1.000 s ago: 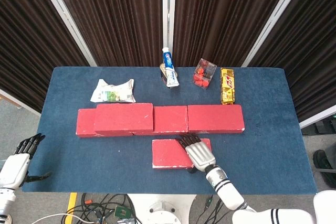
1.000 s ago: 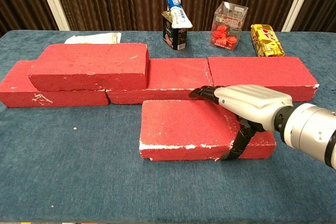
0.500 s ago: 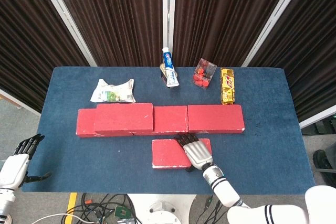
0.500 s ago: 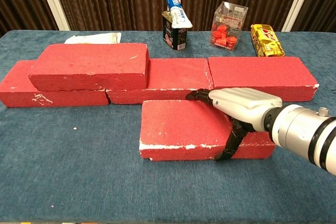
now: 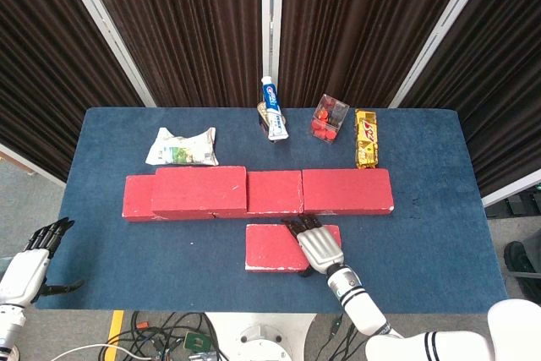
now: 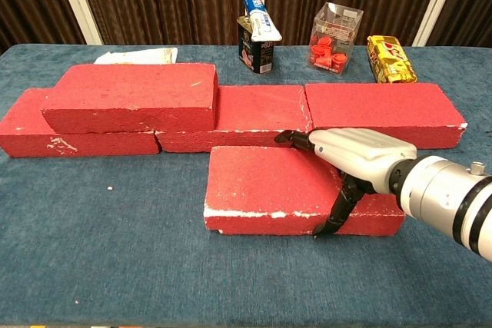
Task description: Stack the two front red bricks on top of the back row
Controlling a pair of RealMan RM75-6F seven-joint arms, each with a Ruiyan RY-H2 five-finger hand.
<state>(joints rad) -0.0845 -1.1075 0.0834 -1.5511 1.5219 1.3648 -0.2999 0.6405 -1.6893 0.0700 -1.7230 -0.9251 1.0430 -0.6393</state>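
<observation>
One red brick lies in front of the back row on the blue table. My right hand grips its right part: the fingers reach over the far edge and the thumb presses the near face. The back row holds a right brick, a middle brick and a left brick. Another red brick lies stacked on the left end. My left hand hangs off the table's front left corner, holding nothing, fingers spread.
Behind the row stand a toothpaste tube on a tin, a clear box of red caps and a yellow snack bar. A crumpled packet lies at the back left.
My right hand has drawn in a little over the front brick, the thumb closing against its near face. The brick has shifted very slightly. My left hand has stayed put.
</observation>
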